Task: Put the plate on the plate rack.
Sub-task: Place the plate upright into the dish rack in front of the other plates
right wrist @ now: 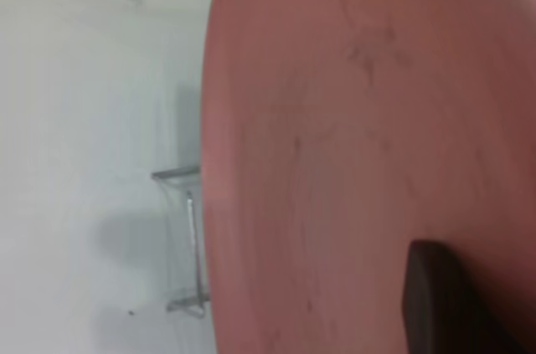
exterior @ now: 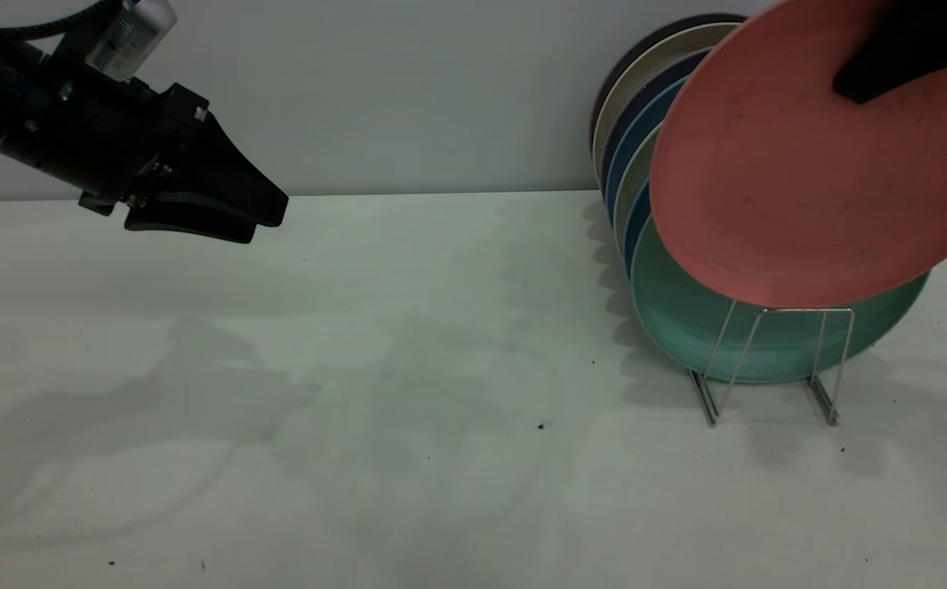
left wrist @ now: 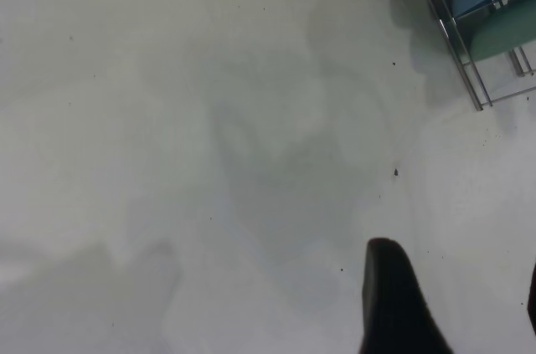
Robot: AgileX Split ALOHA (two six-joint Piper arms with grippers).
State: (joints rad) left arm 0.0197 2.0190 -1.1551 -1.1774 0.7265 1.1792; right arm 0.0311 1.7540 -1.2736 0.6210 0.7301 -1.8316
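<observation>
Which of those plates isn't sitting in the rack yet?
The round salmon-pink plastic plate: the right gripper holds it tilted above the wire rack, while the teal and blue ones stand racked.

A lab-style test bench. A bare white table (exterior: pixel 408 393) meets a plain grey wall (exterior: pixel 408 90). Black robot arms reach over it.

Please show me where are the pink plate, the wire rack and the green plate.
pink plate (exterior: pixel 809 164), exterior view, middle of its face.
wire rack (exterior: pixel 837 360), exterior view, front upright loop's right wire.
green plate (exterior: pixel 686 315), exterior view, lower left of its face.
</observation>
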